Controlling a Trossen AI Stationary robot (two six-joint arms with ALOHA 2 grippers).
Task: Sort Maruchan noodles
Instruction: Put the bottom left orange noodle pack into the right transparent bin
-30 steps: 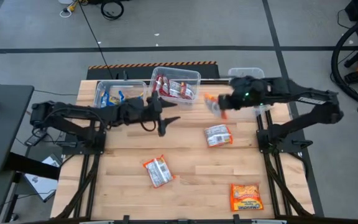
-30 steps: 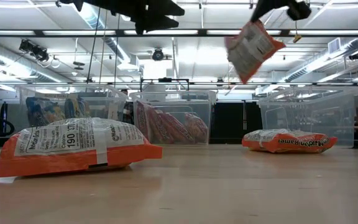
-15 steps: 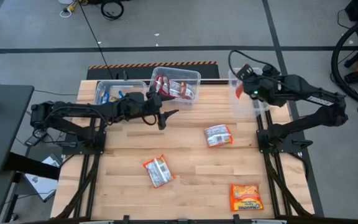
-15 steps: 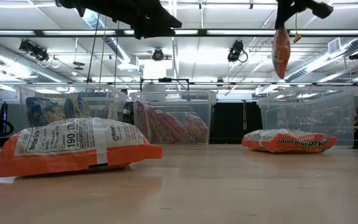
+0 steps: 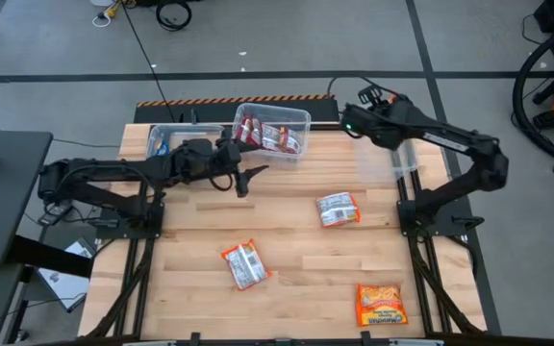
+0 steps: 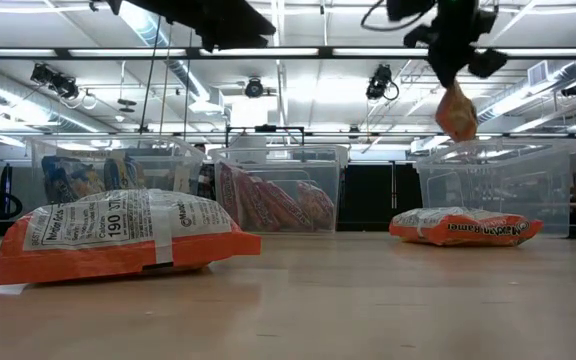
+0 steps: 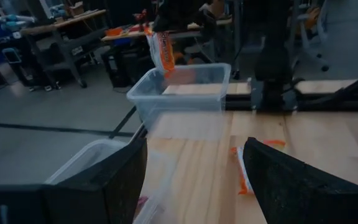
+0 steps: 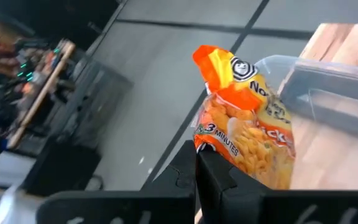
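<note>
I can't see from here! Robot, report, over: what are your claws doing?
Right claw shut on an orange noodle packet, hanging over the empty clear tub. Left claw open, empty, waiting near the red-packet tub. Nothing in the way.

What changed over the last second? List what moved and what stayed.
The right gripper, shut on an orange packet, swung from over the table's far middle to above the clear right tub, and the packet now hangs over it. The left gripper, open and empty, drew back toward its side. The three packets on the table stayed put.
</note>
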